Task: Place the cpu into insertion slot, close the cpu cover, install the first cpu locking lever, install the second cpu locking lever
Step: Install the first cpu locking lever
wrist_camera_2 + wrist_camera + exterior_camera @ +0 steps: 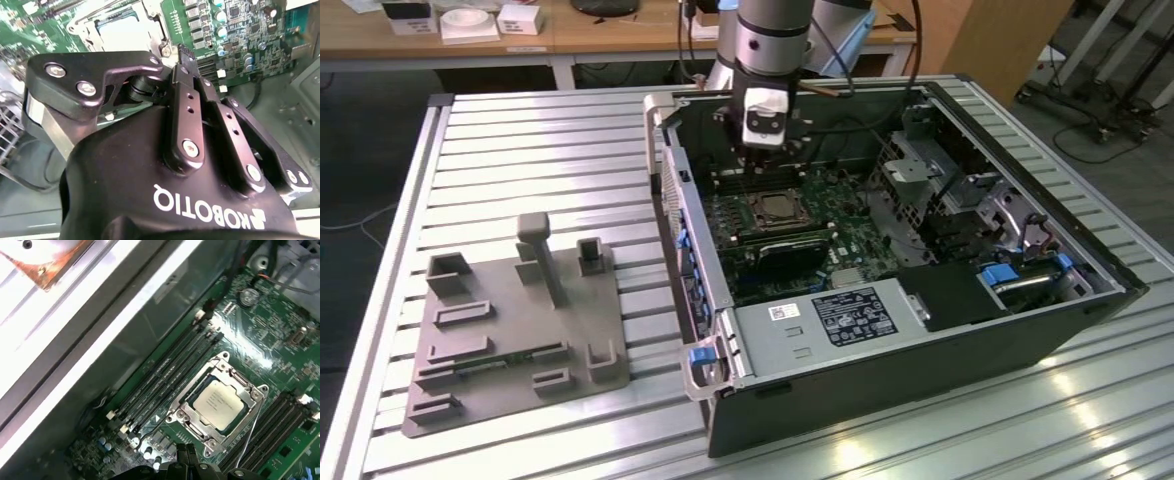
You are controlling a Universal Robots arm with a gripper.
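Cpu (217,400) seated flat in insertion slot (235,420), cpu cover (235,377) lying around its edges. Claw (187,455) pressed together, empty, hovering near socket. We judge chip light, rigid, fragile underneath — take by opposite edges only.

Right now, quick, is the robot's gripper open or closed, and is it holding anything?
Gripper: closed, holding nothing, close to the cpu.
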